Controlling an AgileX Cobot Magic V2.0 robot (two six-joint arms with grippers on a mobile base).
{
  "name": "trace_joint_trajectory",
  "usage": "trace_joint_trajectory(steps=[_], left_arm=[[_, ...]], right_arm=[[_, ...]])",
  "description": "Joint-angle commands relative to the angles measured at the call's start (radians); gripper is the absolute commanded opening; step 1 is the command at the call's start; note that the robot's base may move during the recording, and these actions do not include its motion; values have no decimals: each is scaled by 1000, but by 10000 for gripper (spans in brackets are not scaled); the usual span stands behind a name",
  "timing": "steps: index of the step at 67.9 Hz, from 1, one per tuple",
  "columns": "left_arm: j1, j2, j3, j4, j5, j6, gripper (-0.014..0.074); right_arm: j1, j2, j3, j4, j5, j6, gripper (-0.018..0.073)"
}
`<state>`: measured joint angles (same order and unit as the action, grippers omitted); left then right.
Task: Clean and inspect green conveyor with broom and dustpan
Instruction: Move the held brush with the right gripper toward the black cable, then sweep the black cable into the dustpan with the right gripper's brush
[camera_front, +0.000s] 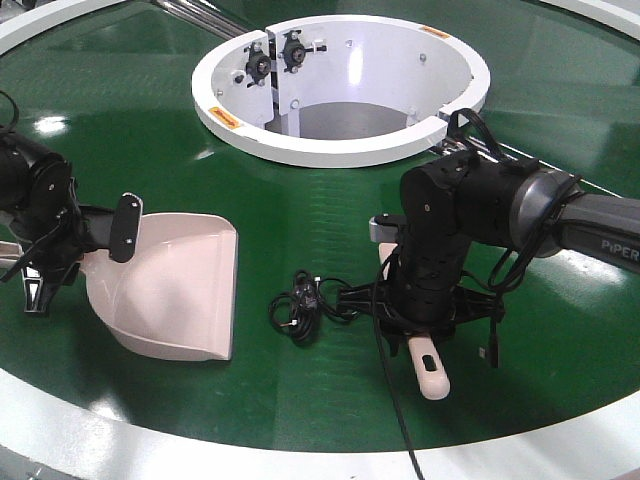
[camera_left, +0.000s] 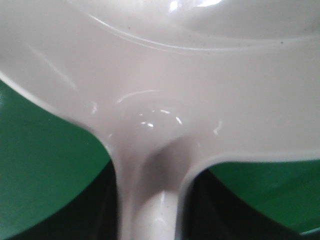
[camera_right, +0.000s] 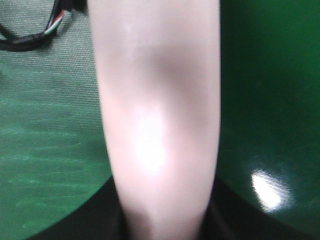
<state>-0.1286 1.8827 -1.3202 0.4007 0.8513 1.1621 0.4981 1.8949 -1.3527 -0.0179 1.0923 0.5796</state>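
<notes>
Trouble is likeliest around the black cable tangle, which lies on the green conveyor between the two sets of jaws, just to the left of the right jaws and just ahead of the dustpan. The left jaws are clamped on the dustpan's neck; the wrist view shows the handle running straight back into them, and the pan spreads out in front with its wide mouth turned towards the tangle. The right jaws point down at the belt, closed around the broom. Its handle end sticks out behind them towards the near rim, and the bristle end beyond them is mostly hidden under the wrist. The tangle is a springy bundle of loops, so the short bristles may snag it and drag it along rather than push it, or flick it past the pan's side. Whether the pan's front lip sits flat on the belt cannot be told from here — if it rides even slightly high, the cable will likely slide underneath. The belt is glossy and both tools are smooth plastic held only by their handles, so a sideways shove could twist either one in its jaws. A black lead hanging off the right arm trails close behind the right jaws and could catch on the broom mid-stroke.
</notes>
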Motion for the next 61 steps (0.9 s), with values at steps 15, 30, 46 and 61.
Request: trace_joint_trajectory(steps=[15, 30, 46, 61], left_arm=[[-4, -47, -29, 21, -26, -6, 38], [-4, -47, -26, 21, -24, -6, 38], [-4, -47, -26, 21, -24, -6, 38], [-4, -47, -26, 21, -24, -6, 38]], right_arm=[[47, -20, -31, 0, -19, 55, -4], [69, 14, -62, 35, -17, 51, -4], [94, 81, -189, 77, 80, 24, -4], [135, 193, -361, 87, 200, -2, -4]])
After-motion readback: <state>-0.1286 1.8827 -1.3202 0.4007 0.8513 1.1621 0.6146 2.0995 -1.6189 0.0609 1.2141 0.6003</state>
